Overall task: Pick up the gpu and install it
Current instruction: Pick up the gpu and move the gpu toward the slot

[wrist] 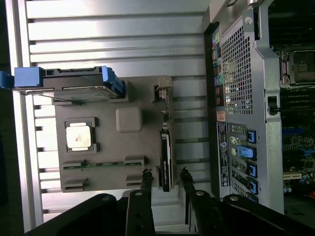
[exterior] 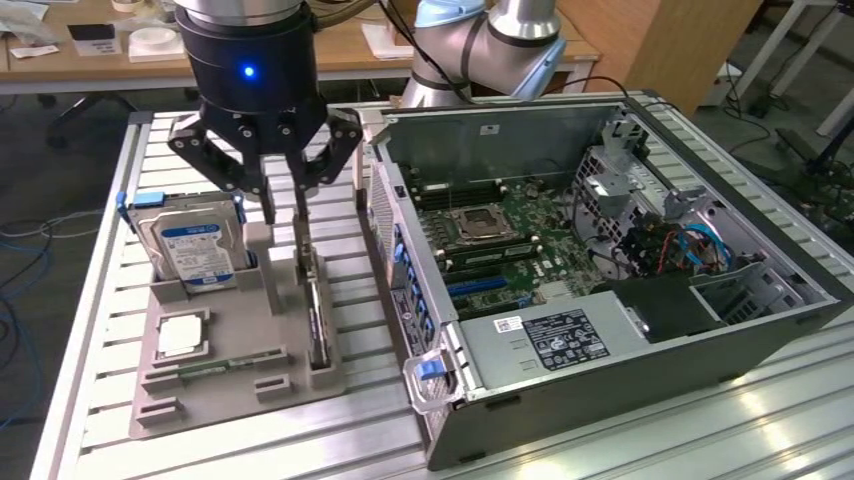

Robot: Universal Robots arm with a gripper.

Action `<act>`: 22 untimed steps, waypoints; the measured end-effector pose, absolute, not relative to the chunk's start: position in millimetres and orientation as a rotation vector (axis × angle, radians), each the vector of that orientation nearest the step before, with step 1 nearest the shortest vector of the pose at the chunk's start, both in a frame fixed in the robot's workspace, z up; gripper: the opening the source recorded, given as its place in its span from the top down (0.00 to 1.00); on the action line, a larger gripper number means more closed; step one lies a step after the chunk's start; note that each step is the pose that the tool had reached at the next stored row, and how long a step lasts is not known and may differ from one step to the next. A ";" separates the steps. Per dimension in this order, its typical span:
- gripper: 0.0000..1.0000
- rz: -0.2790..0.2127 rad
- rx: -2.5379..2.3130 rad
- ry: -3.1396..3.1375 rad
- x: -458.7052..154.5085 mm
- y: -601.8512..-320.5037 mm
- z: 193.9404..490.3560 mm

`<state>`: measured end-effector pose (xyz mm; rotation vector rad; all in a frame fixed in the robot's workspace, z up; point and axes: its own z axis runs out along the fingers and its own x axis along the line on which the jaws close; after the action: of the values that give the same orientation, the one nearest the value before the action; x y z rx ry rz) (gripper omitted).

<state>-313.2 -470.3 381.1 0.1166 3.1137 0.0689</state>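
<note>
Robotics lab, PC-assembly bench.
Robot arm (exterior: 507, 30) above a slatted metal table (exterior: 747, 430) with an open PC case (exterior: 641, 330) and a grey parts jig (exterior: 227, 400); cluttered wooden desks (exterior: 334, 60) behind, loose cables (exterior: 20, 240) on the floor.

Room's lit pretty evenly from overhead, so the metal table (exterior: 747, 430) throws back soft white glare streaks at the near corner on the exterior view's right. The little blue light (exterior: 247, 71) on the arm (exterior: 254, 40) glows bright. In the wrist view the table's slats are blown out almost white, the computer case (wrist: 295, 19) sinks into shadow inside, and the black gripper (wrist: 165, 174) is basically a dark silhouette.
</note>
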 end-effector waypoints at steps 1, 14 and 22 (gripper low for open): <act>0.65 0.069 0.117 3.114 -313.2 -470.3 381.1; 0.53 0.069 0.117 3.114 -313.2 -470.3 365.9; 0.53 0.069 0.117 3.114 -313.2 -470.3 351.4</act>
<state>-313.2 -470.3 351.4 0.1165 3.1137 0.0688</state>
